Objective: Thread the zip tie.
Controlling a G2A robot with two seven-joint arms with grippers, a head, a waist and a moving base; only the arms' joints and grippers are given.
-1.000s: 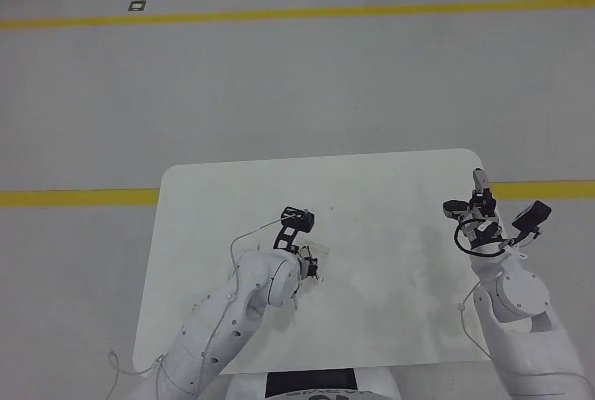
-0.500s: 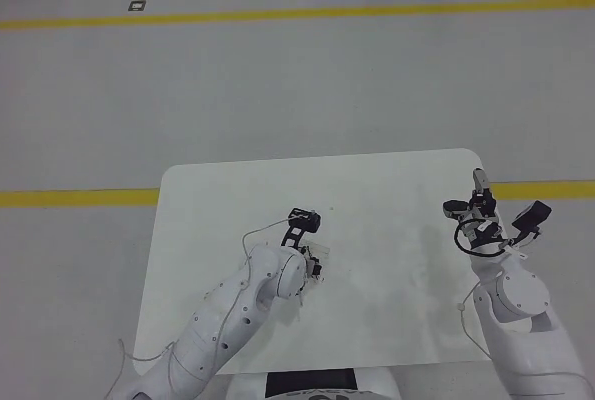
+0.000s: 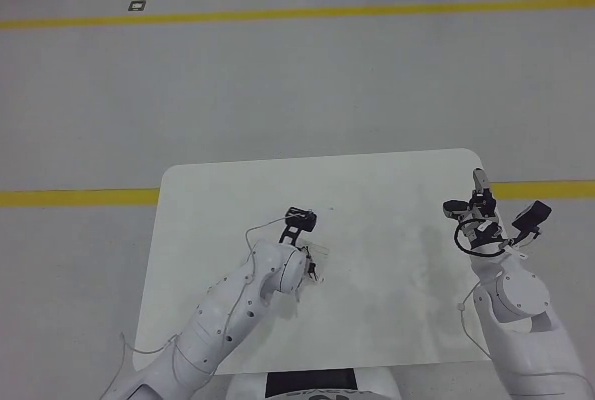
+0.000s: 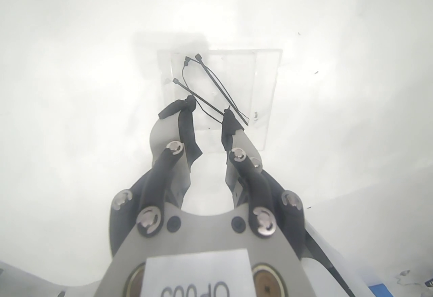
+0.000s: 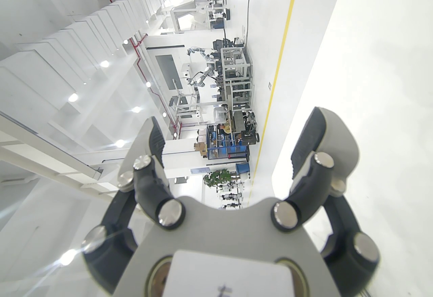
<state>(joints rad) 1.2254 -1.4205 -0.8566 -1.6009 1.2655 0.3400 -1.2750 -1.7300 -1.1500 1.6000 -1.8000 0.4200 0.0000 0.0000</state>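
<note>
We judge the threading not yet begun: the black zip ties (image 4: 216, 88) lie loose in the clear tray (image 4: 267, 85) near the middle of the table (image 3: 377, 190). Our left gripper (image 4: 206, 112) hangs over them, jaws partly apart, gripping nothing. The right gripper (image 5: 235, 124) sits wide open off the right edge.

The left arm (image 3: 232, 315) stretches from the counter's (image 3: 377, 320) near edge toward its middle, wrist bent downward, the left pincer (image 4: 208, 112) low over the surface with fingers parted. The right arm (image 3: 517, 300) stands at the counter's right edge, the right pincer (image 5: 236, 132) spread wide.
</note>
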